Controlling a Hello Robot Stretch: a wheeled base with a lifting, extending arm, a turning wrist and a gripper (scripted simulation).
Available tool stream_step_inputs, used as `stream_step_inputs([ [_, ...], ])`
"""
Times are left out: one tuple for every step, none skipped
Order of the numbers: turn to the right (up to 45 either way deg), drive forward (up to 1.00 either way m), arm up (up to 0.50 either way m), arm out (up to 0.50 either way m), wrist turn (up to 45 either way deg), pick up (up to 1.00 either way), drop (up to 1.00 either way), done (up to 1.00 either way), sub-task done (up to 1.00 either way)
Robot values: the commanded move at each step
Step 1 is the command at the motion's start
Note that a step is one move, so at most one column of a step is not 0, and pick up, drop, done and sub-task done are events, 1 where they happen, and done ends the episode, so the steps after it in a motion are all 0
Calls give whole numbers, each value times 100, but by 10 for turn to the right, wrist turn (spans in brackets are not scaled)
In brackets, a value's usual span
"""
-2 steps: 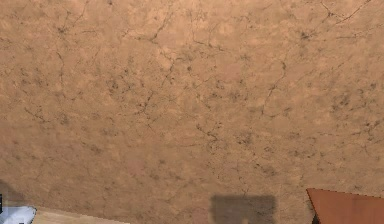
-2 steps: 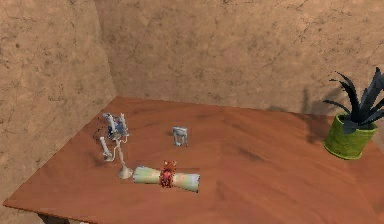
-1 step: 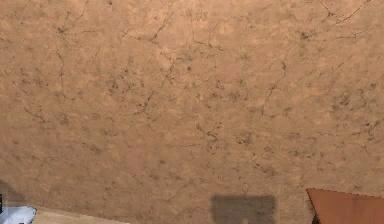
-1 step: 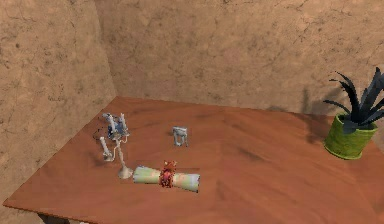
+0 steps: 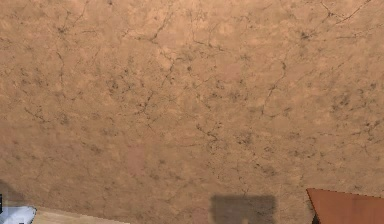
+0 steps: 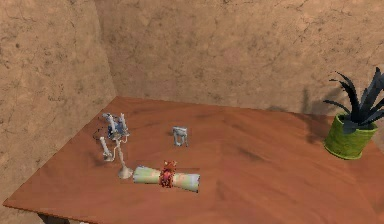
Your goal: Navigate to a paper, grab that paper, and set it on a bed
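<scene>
A rolled pale paper scroll (image 6: 166, 177) tied with a red ribbon lies on a reddish-brown wooden table (image 6: 250, 160), near its front edge in the arm side view. Close behind the scroll's left end stands a silver candelabra (image 6: 114, 140). A corner of the same kind of reddish wood surface (image 5: 345, 205) shows at the forward view's bottom right.
A small grey metal object (image 6: 180, 135) stands mid-table. A spiky dark plant in a green pot (image 6: 353, 118) sits at the table's right end. Rough brown stone walls (image 5: 190, 100) stand close ahead and behind the table. A pale object (image 5: 15, 214) lies at the forward view's bottom left.
</scene>
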Motion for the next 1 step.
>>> stream_step_inputs([
  [0,0,0,28,0,0,0,0,0],
])
